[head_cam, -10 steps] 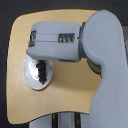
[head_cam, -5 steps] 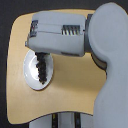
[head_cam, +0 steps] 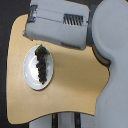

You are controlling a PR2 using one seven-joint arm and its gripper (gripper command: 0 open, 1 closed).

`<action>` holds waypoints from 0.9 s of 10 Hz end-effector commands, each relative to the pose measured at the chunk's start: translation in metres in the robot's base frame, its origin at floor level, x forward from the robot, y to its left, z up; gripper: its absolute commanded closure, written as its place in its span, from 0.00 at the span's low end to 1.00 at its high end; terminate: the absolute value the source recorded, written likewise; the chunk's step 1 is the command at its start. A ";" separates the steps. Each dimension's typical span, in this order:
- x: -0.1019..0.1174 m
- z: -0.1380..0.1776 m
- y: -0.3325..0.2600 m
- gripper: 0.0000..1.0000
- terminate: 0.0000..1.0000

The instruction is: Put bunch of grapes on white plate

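Wooden table (head_cam: 75,85) bears white plate (head_cam: 29,79); bunch of grapes (head_cam: 42,65) on plate

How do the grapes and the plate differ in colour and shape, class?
The grapes are dark purple-black; the plate is white. The grapes form a long, bumpy cluster; the plate is round and smooth. The grapes are smaller and lie on the plate. Both sit on the table.

I see the bunch of grapes (head_cam: 41,64) lying on the white plate (head_cam: 31,80). The plate sits on the tan table (head_cam: 75,85). My big gray arm (head_cam: 65,22) hangs above.
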 end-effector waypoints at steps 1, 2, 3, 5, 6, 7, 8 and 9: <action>0.006 0.031 -0.011 0.00 0.00; 0.002 0.031 -0.031 0.00 0.00; 0.002 0.032 -0.057 0.00 0.00; 0.005 0.044 -0.112 0.00 0.00; 0.006 0.053 -0.134 0.00 0.00; 0.007 0.064 -0.164 0.00 0.00; 0.007 0.070 -0.181 0.00 0.00; 0.006 0.076 -0.206 0.00 0.00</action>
